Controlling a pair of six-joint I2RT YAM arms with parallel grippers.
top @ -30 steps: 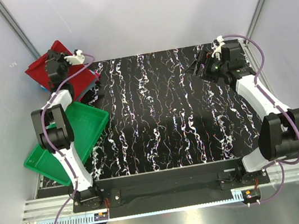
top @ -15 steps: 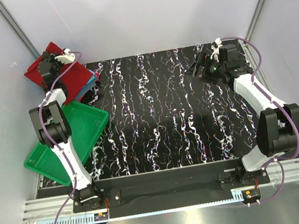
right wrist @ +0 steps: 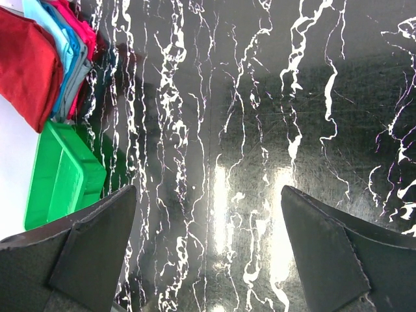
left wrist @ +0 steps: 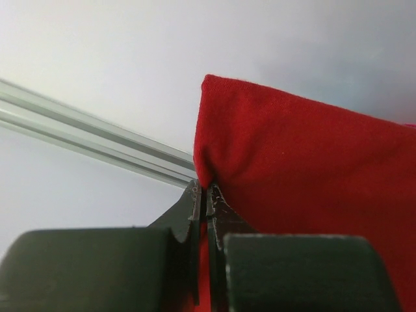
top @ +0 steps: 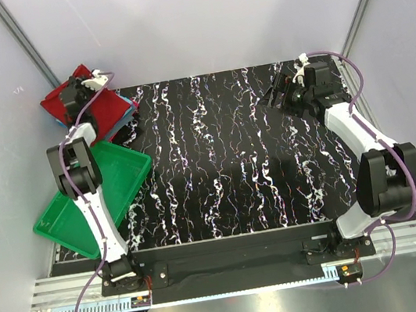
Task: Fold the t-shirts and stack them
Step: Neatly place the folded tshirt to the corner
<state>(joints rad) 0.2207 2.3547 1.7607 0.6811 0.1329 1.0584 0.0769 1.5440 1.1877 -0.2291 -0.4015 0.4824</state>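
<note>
Since the left gripper (left wrist: 205, 190) is clamped tight on the edge of the red shirt (left wrist: 305, 182), I'm guessing the pinch is there to lift that shirt off the pile at about 10 o'clock of the table (top: 234, 168), just past the green tray (top: 127, 173). A blue shirt (right wrist: 62, 29) lies underneath, folded I think, though it's hard to tell. Meanwhile the right gripper (right wrist: 208, 192) hangs wide open and empty at 2 o'clock, out of the way.

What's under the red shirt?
Edges of a cyan-blue shirt and pinkish cloth peek out under the red shirt. The rest of them is covered.
</note>
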